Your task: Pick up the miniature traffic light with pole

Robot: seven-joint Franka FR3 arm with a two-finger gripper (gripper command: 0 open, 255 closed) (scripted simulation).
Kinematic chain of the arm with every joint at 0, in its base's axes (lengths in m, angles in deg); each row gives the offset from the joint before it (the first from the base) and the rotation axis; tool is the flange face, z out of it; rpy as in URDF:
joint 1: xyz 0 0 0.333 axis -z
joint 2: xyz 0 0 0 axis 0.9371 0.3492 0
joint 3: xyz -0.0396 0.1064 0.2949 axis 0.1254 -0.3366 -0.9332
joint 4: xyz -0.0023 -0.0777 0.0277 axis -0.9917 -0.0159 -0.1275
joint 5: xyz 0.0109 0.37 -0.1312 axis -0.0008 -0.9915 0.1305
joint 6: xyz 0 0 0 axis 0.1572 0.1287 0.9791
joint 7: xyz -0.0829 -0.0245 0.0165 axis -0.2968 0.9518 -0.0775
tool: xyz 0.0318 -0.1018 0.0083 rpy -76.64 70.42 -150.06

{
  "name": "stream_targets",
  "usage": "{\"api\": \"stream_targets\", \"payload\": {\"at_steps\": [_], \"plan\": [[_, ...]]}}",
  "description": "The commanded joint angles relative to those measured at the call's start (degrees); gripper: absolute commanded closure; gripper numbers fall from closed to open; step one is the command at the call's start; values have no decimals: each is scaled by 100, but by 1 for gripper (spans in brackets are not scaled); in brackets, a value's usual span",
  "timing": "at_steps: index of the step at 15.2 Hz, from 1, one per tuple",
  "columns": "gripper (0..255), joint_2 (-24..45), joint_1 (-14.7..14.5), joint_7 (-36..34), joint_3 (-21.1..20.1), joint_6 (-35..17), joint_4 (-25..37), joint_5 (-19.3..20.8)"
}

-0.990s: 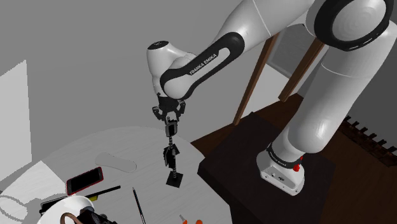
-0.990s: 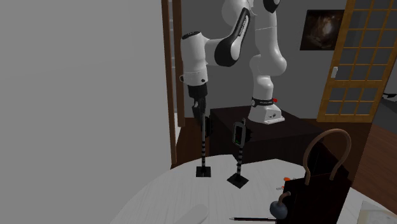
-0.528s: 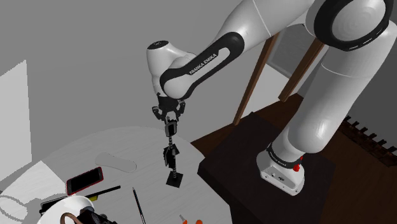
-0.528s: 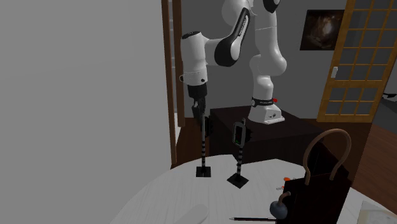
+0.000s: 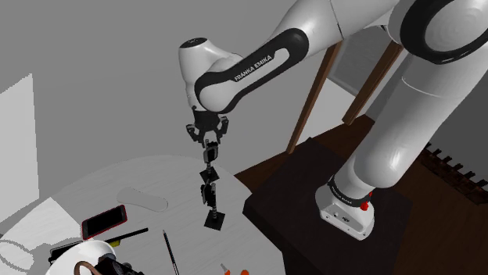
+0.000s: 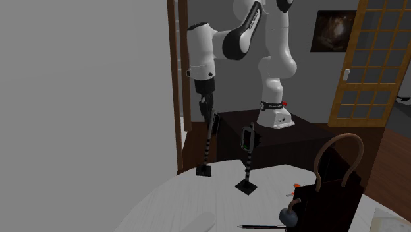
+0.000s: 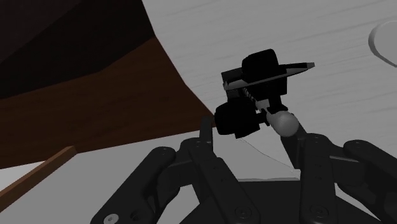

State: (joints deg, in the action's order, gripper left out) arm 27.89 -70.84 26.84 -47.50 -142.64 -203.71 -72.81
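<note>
The miniature traffic light (image 6: 209,142) is a black head on a black-and-white striped pole with a square black base. My gripper (image 6: 207,111) is shut on its head. The light hangs tilted, its base just off the round white table (image 6: 171,204). In the wrist view my gripper (image 7: 251,130) clasps the black head (image 7: 238,118), and the base (image 7: 273,69) shows beyond it. In the shoulder view my gripper (image 5: 208,147) is above the table's far edge.
A second, similar traffic light (image 6: 247,161) stands upright on the table close by, its base (image 5: 213,220) near the dark stand (image 5: 328,207). A red phone (image 5: 104,222), a pen (image 5: 168,250) and a dark handled bag (image 6: 332,188) sit nearer the front.
My gripper has risen with the traffic light. Its base has come off the table and swung toward the second exterior view's left, so the pole now hangs slanted.
</note>
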Motion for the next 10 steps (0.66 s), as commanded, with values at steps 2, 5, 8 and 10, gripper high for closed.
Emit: {"api": "stream_targets", "payload": {"at_steps": [2, 5, 8, 10], "plan": [[255, -133, 13, 46, -10, 207, 86, -72], [255, -274, 26, 93, -17, 427, 181, -145], [255, -404, 36, 134, -18, 650, 286, -209], [255, -410, 37, 136, -18, 661, 292, -212]]}}
